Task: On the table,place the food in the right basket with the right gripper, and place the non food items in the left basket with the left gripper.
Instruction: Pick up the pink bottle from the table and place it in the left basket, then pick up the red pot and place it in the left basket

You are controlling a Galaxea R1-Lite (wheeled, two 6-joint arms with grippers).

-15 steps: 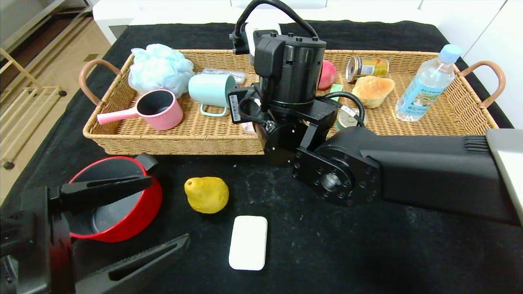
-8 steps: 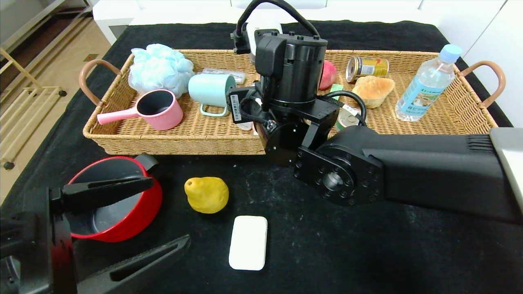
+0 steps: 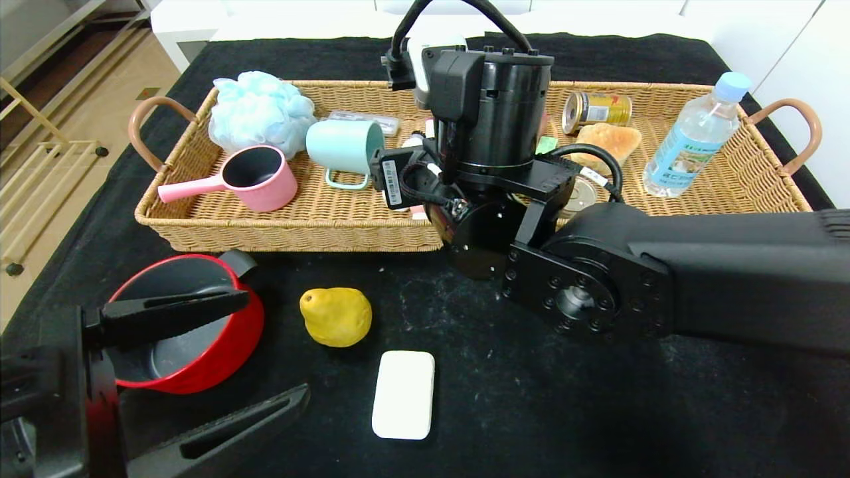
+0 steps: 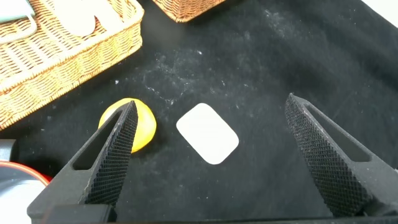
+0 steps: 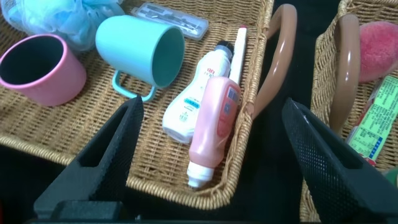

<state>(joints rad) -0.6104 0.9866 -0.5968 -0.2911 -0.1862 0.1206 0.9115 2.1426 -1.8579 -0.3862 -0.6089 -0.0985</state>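
Two wicker baskets [image 3: 292, 222] stand side by side across the upper half of the frame. Two cups: one pink [image 3: 259, 178], one teal [image 3: 344, 146]. Two cans [image 3: 597, 108], two tube-like bottles [image 5: 211, 127], and one each of water bottle [image 3: 694, 136], bread roll [image 3: 607, 143], blue sponge [image 3: 259, 109], red pot [image 3: 186, 325], pear [image 3: 337, 317] and soap bar [image 3: 403, 394].

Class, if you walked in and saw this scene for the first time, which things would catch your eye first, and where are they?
The bulky black right arm with its right gripper open dominates the middle, hanging over the gap between the two wicker baskets. In front, on the black cloth, sit a yellow pear, a white soap bar and a red pot, with the open left gripper poised above them.
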